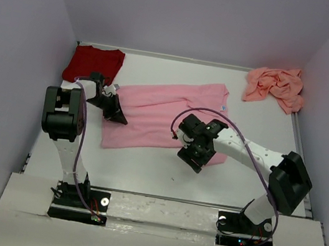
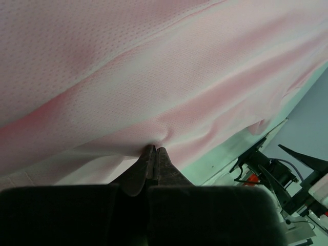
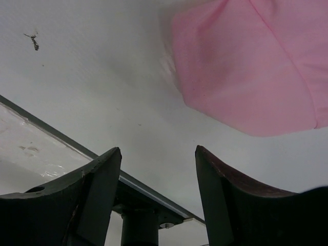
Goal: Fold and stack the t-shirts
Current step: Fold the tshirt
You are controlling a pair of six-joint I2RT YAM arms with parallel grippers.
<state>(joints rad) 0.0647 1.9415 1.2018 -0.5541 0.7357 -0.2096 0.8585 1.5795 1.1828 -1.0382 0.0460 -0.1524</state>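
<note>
At the far left corner of the tabletop (image 1: 143, 173) the dark red t-shirt (image 1: 94, 64) lies as a neat squarish bundle. It looks folded already, so it is likely the base of the stack. Just nearer than it, the left tool (image 2: 154, 154) is pressed together on a small pucker at the left edge of the light pink t-shirt (image 1: 160, 113). That shirt lies spread across the middle, with its neck label (image 1: 224, 108) at the far right end. The step in hand appears to be a fold of this shirt, and it needs a second hold. The right tool (image 3: 158, 154) hangs with its jaws apart and nothing between them, over bare tabletop just beside the shirt's near right corner. To do the fold well, I would bring that tool onto the corner so every layer of cloth there sits between the jaws before it closes. Then I would lift both ends together and level, with the cloth taut between them so it does not sag or twist, and lay the edge over evenly. The left pinch looks shallow, right at the tips, so a sharp pull could slip it free. The salmon t-shirt (image 1: 275, 86) sits crumpled at the far right corner, well apart from the rest and not yet folded.
</note>
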